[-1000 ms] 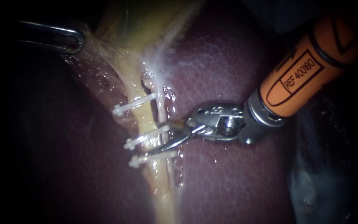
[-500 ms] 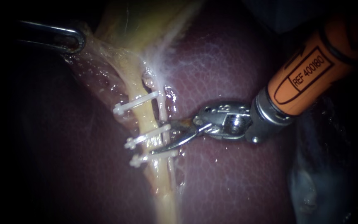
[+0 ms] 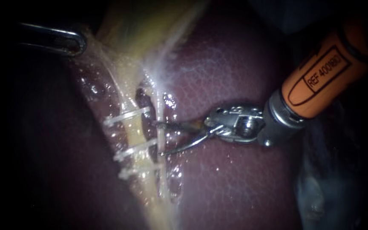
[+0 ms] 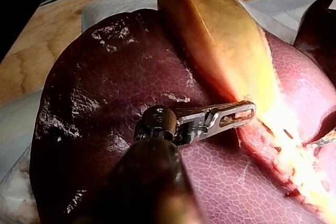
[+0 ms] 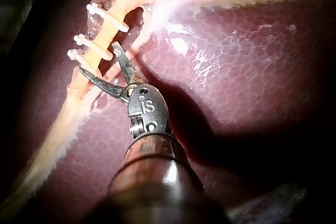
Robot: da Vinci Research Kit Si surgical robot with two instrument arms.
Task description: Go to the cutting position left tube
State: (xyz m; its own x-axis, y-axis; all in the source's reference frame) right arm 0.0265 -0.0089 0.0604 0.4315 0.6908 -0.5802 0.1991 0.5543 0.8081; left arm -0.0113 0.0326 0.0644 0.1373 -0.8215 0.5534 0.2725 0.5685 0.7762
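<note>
In the endoscope view, the left tube [image 3: 135, 130], a yellow, waxy cord, is seen running down the middle over the dark, pebbled liver [image 3: 243, 183]. It is crossed by three white plastic clips [image 3: 126, 116]. The right instrument [image 3: 159, 139] is brought in from the upper right. Its thin curved jaws are spread, with the tips laid at a pale strand [image 3: 162, 106] just right of the tube, level with the middle clip, so the tube itself is not yet bracketed. At the far left, the left instrument [image 3: 75, 42] is closed on the filmy neck of the gallbladder [image 3: 150, 25], presumably so that the tube is kept taut and exposed.

In the left wrist view, the slotted steel jaws are seen pinched on the edge of the glossy amber gallbladder. Wet liver lies beneath and a wooden bench [image 4: 31, 45] beyond.

In the right wrist view, the jaws are seen splayed beside the clipped tube, one tip among the clips and the other at the tube's edge. Contact cannot be judged.
</note>
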